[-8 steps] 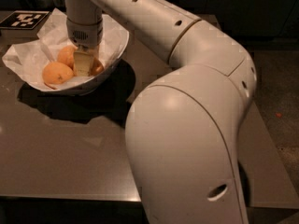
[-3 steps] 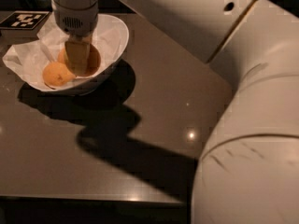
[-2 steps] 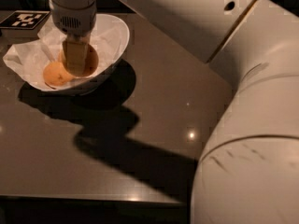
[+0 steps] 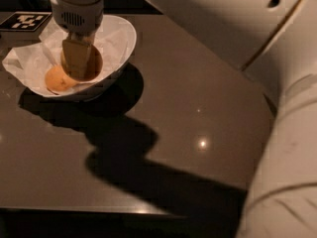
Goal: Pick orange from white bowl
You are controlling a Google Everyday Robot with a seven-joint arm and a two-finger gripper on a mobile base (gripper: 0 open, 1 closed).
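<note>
**Gripper is rising from the bowl, a fruit lifting with it**

Compared with a second ago, the arm has shifted. The gripper (image 4: 79, 66) is moving up from the white bowl (image 4: 126, 38), and the fruit at its fingers is moving with it. Nearly three seconds ago the arm (image 4: 208, 19) was standing differently over the table (image 4: 198, 108), and the move is still going on. I am judging that the grasp itself is now done, and the lift is already under way.

The bowl is sitting near the far left corner of the table, just beside a printed marker (image 4: 25, 20). Crumpled paper (image 4: 20, 63) is lining it and hanging over the rim. The orange (image 4: 59, 78), the paler one, is lying at the front left of the bowl, just beside the gripper and seemingly free. A darker fruit (image 4: 95, 66) is showing right at the gripper, in its shadow. The gripper seems to be closed on this fruit.
</note>
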